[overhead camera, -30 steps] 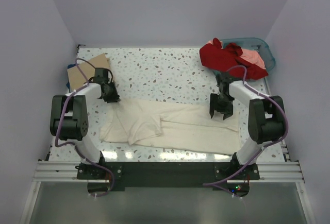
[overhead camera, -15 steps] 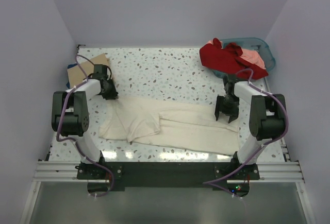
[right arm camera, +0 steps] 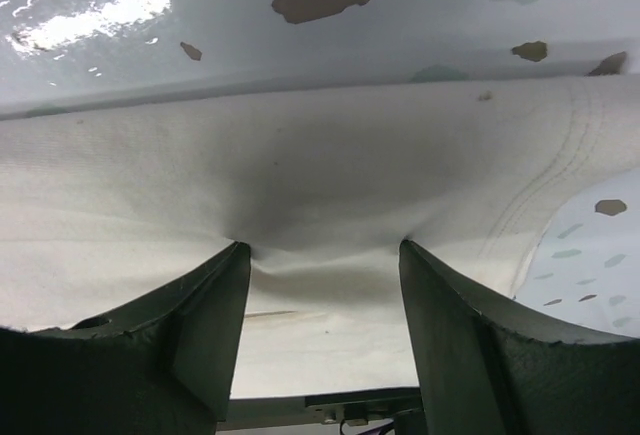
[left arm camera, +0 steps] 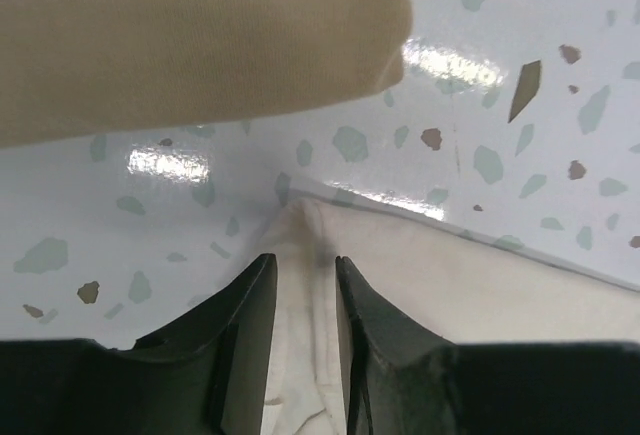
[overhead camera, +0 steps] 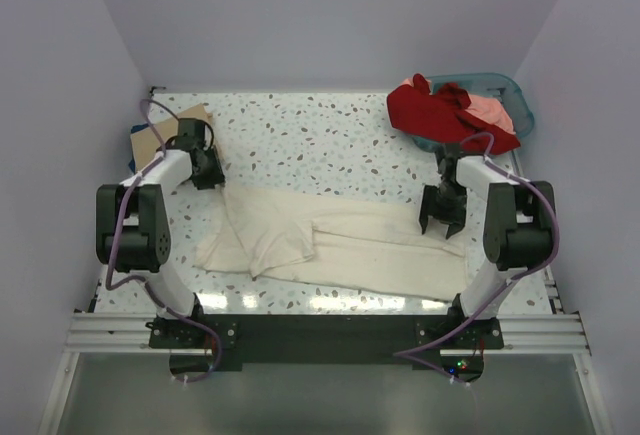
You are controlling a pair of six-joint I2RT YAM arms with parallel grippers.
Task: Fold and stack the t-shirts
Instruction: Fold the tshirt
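The large cream t-shirt [overhead camera: 350, 245] lies spread across the near half of the table. My left gripper [overhead camera: 208, 177] is opening at its far-left corner; in the left wrist view [left arm camera: 305, 260] a ridge of cream cloth [left arm camera: 450, 275] sits between the narrow jaws. My right gripper [overhead camera: 440, 225] is open, both fingers pressed down on the shirt's right end [right arm camera: 300, 165], the cloth dimpled at each tip. A folded tan t-shirt [overhead camera: 185, 120] lies on a dark blue one [overhead camera: 137, 137] at the far left. Red [overhead camera: 435, 110] and salmon-pink [overhead camera: 490, 113] t-shirts are heaped at the far right.
A teal plastic basket [overhead camera: 518, 95] holds the red and pink heap at the back right corner. The tan shirt's edge [left arm camera: 200, 35] lies just beyond my left fingers. Walls close in the table on three sides. Speckled tabletop [overhead camera: 320, 140] shows behind the cream shirt.
My left gripper has moved back and left, drawing the cream shirt's corner out toward the tan shirt. My right gripper shifted right and slightly toward the front along the shirt's right end.
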